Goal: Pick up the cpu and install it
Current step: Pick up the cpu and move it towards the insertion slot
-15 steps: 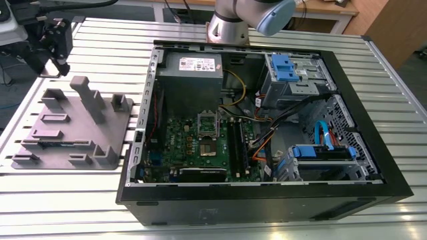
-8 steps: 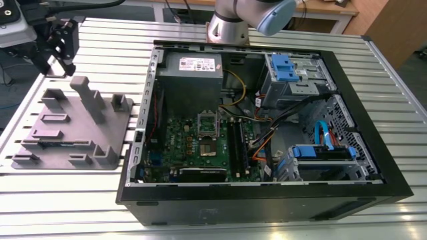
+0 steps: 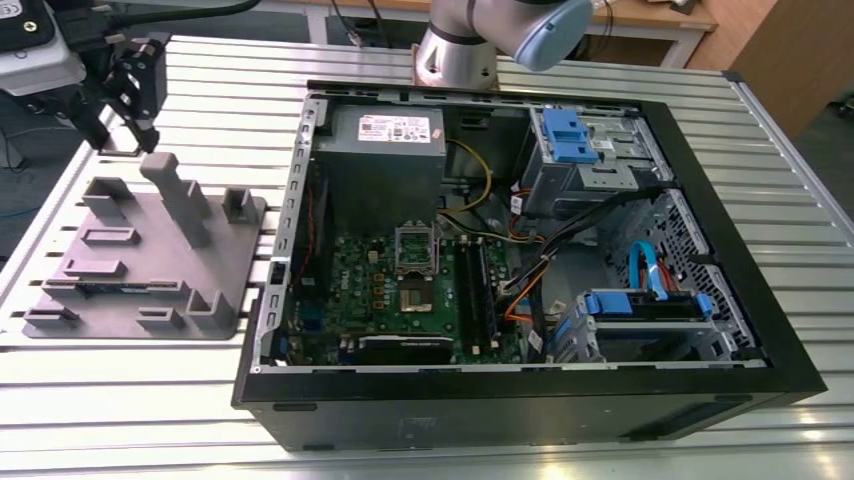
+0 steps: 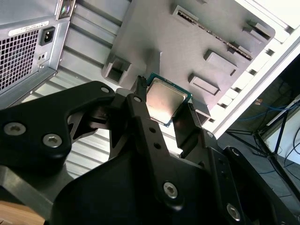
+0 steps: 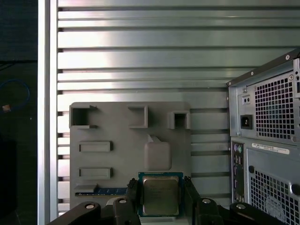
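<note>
In both wrist views the cpu is seen clamped by two opposite edges between the black fingers of the gripper, its silvery lid turned toward the cameras and its green rim visible around the lid. It is held clear above the grey holder plate, over the plate's edge and near a raised square pad. A narrow memory stick is seen lying in a slot of that plate, just beside the cpu as pictured. The rear wall of the computer case, with its vent grilles and power inlet, is shown beside the plate in the first wrist view. In the exterior view the gripper is found at the exterior view's upper left, above the slatted metal table and beyond the plate's far end; the chip itself cannot be made out there. The open interior of the case, with the green board and its socket, is well apart from the gripper, toward the exterior view's right, with the case's side wall between them.
</note>
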### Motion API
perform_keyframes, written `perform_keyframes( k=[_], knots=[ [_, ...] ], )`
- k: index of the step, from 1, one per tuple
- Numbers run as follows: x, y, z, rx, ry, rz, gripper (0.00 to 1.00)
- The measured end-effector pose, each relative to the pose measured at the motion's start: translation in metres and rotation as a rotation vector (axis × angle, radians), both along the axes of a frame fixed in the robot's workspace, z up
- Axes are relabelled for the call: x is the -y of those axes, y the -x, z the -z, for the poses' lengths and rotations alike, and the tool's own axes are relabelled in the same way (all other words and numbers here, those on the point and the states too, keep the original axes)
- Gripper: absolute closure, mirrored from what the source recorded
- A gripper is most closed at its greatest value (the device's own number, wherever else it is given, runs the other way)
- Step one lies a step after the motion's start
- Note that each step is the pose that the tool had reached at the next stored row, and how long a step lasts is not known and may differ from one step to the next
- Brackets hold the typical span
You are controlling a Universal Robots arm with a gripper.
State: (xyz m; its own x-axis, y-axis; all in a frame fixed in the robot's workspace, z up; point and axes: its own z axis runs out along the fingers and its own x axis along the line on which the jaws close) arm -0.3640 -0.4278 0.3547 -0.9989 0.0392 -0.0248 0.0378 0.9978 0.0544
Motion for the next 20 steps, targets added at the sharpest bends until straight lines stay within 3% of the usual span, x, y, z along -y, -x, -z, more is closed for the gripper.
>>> perform_keyframes(
  k=[10,20],
  knots=[
    [0.0000,-0.0094,0.0000,0.0000,0.0000,0.000,0.53],
    [0.0000,-0.0097,-0.0032,0.0000,0.0000,0.000,0.53]
  ],
)
